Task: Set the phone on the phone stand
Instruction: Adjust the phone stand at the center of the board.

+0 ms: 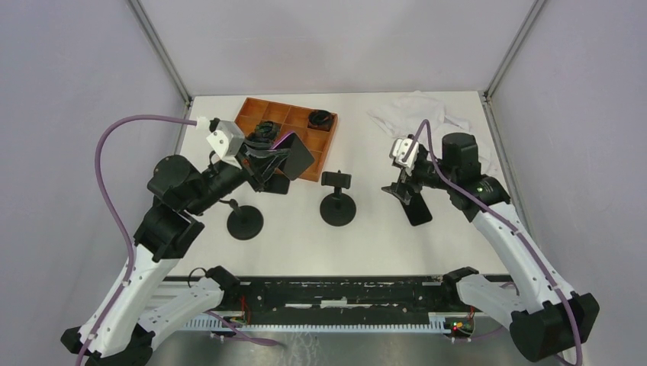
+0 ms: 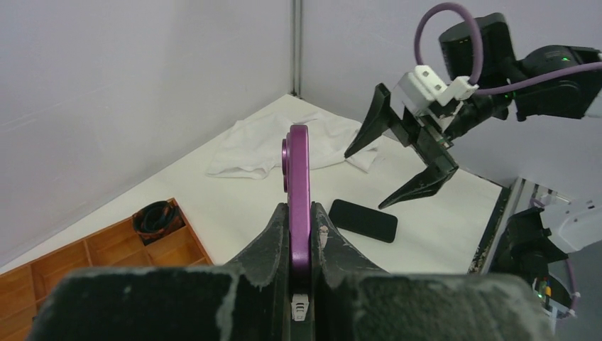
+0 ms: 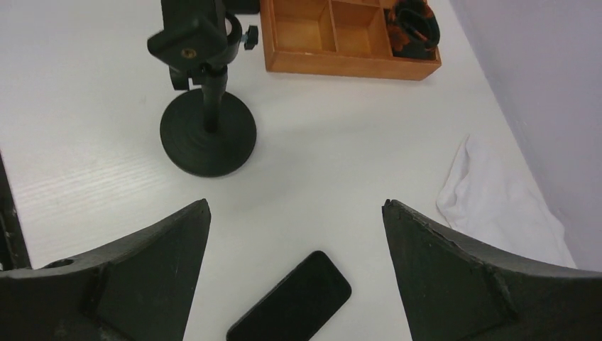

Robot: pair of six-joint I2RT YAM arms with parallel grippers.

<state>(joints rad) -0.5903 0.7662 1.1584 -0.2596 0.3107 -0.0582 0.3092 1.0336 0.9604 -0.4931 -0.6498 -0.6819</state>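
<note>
My left gripper point(image 1: 271, 164) is shut on a purple-edged phone point(image 2: 299, 170), held on edge in the air beside the orange tray. A second, black phone point(image 3: 291, 298) lies flat on the table. My right gripper point(image 3: 296, 202) hangs open above it, touching nothing. A black phone stand point(image 1: 337, 200) with a clamp head stands mid-table between the arms. Another stand point(image 1: 244, 221) sits left of it, its top hidden under my left arm. The left wrist view shows the black phone point(image 2: 363, 220) below the right gripper point(image 2: 365, 180).
An orange compartment tray point(image 1: 252, 114) with dark coiled items sits at the back left. A crumpled white cloth point(image 1: 416, 110) lies at the back right. Grey walls close in the table on three sides.
</note>
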